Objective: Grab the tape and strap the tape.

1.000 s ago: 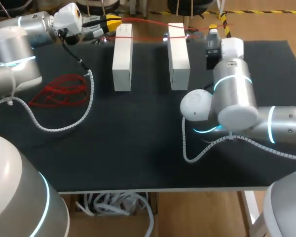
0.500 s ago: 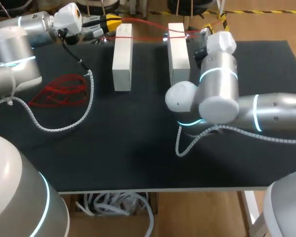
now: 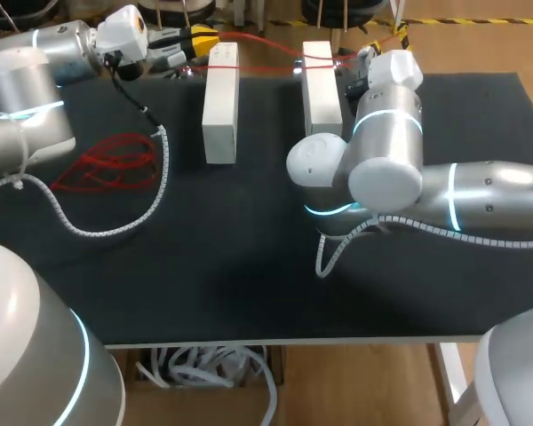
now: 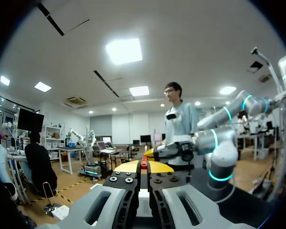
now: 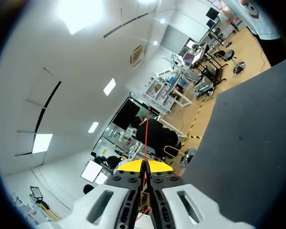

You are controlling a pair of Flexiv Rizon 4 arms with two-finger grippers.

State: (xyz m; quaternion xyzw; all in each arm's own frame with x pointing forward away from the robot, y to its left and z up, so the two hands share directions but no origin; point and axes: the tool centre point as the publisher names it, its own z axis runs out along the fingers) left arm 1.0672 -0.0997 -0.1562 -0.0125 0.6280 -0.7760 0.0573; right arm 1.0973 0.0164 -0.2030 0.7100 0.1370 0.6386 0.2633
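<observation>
A thin red tape [image 3: 223, 66] runs across the far ends of two upright white blocks, the left one [image 3: 220, 106] and the right one [image 3: 321, 93]. My left gripper [image 3: 202, 39] sits at the table's far left, just beyond the left block, shut on one end of the tape. In its wrist view a red bit [image 4: 143, 164] shows between the closed yellow tips [image 4: 143, 167]. My right gripper [image 3: 368, 51] is beside the far end of the right block, shut on the tape. The tape [image 5: 148, 124] leads straight out from its closed tips [image 5: 144, 166].
A loose tangle of red tape [image 3: 107, 164] lies on the black table [image 3: 249, 231] at the left. White spiral cables from my arms trail on the table at the left [image 3: 115, 226] and near the middle [image 3: 338, 253]. My right arm's elbow [image 3: 382, 169] hangs over the table right of centre.
My right arm has swung left and toward the far edge, turning its gripper with the tape beside the right block's far end. The left arm has stayed still.
</observation>
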